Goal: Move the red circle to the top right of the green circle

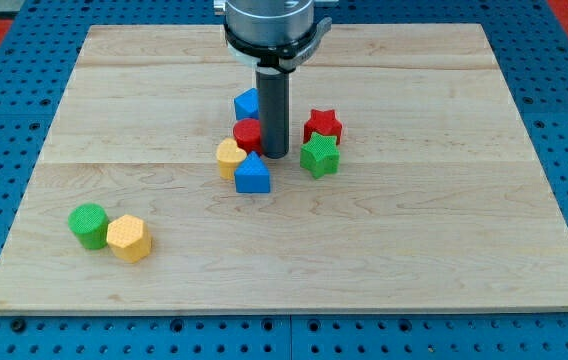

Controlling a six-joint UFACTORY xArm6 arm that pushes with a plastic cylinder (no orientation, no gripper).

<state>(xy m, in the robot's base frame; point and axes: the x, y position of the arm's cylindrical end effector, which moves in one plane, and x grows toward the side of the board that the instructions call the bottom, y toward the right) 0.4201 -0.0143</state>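
The red circle (pixel 247 135) sits near the board's middle, partly hidden behind my rod. My tip (pixel 274 155) rests just right of it, touching or nearly touching. The green circle (pixel 89 225) lies far off at the view's bottom left, next to a yellow hexagon (pixel 129 238). Around the red circle are a blue block (pixel 247 103) above, a yellow block (pixel 230 158) below left and a blue block (pixel 253 174) below.
A red star (pixel 323 126) and a green star (pixel 319 156) lie just right of my tip. The wooden board (pixel 444 250) sits on a blue perforated table. The arm's body hangs over the board's top edge.
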